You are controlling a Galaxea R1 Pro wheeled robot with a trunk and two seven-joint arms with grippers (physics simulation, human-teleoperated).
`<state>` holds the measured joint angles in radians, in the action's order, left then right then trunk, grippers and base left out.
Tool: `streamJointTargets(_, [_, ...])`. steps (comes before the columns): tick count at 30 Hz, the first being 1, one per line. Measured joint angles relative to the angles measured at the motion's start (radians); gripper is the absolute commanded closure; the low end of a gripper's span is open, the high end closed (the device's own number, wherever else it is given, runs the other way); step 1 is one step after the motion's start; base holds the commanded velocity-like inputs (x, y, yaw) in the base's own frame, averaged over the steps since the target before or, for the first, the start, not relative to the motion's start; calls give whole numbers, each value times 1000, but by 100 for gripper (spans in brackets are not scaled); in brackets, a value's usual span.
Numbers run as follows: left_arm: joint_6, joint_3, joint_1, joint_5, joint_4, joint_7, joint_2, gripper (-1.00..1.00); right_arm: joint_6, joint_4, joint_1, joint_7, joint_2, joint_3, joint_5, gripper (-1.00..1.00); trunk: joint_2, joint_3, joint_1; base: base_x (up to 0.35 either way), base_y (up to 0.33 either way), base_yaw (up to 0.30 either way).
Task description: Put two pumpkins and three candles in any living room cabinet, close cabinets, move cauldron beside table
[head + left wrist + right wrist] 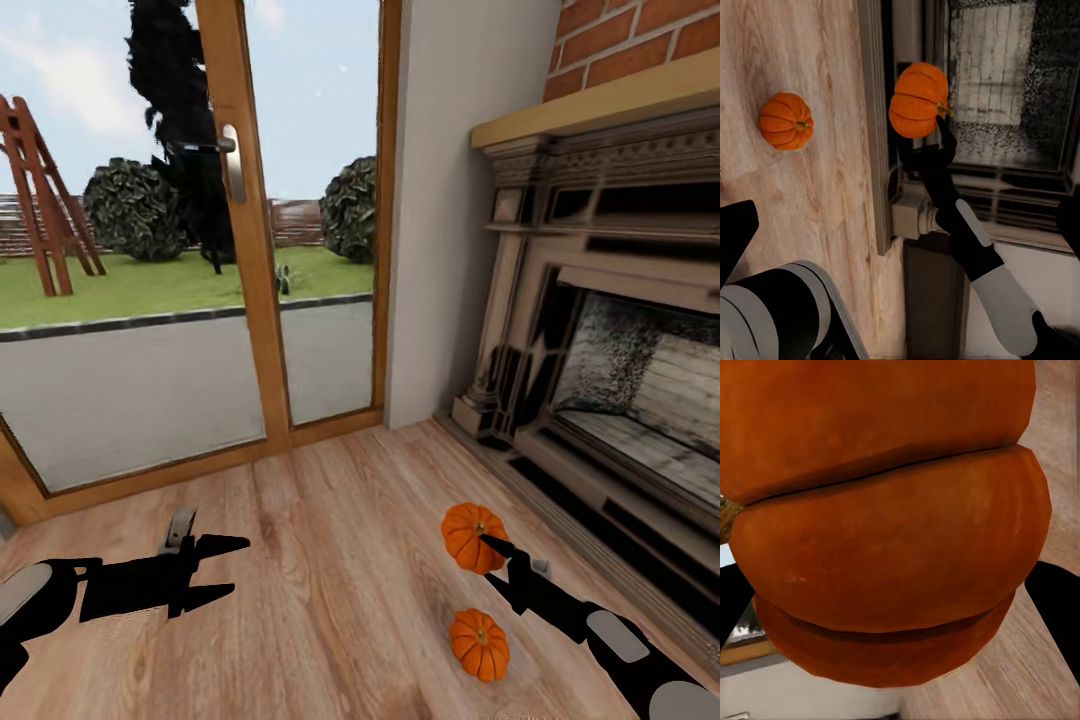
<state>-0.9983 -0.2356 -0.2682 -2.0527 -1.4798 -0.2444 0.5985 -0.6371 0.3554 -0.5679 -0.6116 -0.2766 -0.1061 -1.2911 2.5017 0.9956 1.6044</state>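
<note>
My left gripper (232, 571) hovers low over the wooden floor (330, 600) at the left of the head view, its black fingers spread apart with nothing between them. Behind it stands a glass door (160, 250) in a wooden frame, with a metal handle (233, 163), giving onto a lawn, bushes and a red frame outside.

Toward the right, one pumpkin (473, 536) sits at the tip of my right gripper (497, 552), my fingers clamped on it. In the left wrist view that same pumpkin (918, 99) is held up at the end of my right arm, in front of the fireplace opening, with a dark finger running alongside its stem. In the right wrist view its orange ribs (885, 525) crowd the picture, a black fingertip (1057, 607) at its edge.

The second pumpkin (479, 644) rests on the floor just beside my right forearm, nearer to me than the held one and apart from it.

At far right rises the stone fireplace (600, 370) under a wooden mantel (600, 105) and red brick.
</note>
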Motion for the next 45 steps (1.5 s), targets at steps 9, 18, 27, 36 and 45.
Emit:
streamJointTargets(9, [0, 0, 0, 0, 1, 0, 0, -100, 1, -1, 0, 0, 0, -1, 0, 100, 0, -7, 0, 0, 261, -271])
streamJointTargets(18, [0, 0, 0, 0, 0, 1, 0, -100, 0, -2, 0, 0, 0, 0, 1, 100, 0, -14, 0, 0, 32, -269])
streamJointTargets(27, [0, 0, 0, 0, 1, 0, 1, -100, -1, -1, 0, 0, 0, 0, -2, 100, 0, -21, 0, 0, 65, -269])
streamJointTargets(36, [0, 1, 0, 0, 4, 0, 1, -100, -1, -1, 0, 0, 0, 0, -1, 100, 0, -29, 0, 0, 229, -269])
streamJointTargets(45, [0, 0, 0, 0, 6, 0, 1, -100, -1, -2, 0, 1, 0, 0, -2, 100, 0, -36, 0, 0, 253, -269])
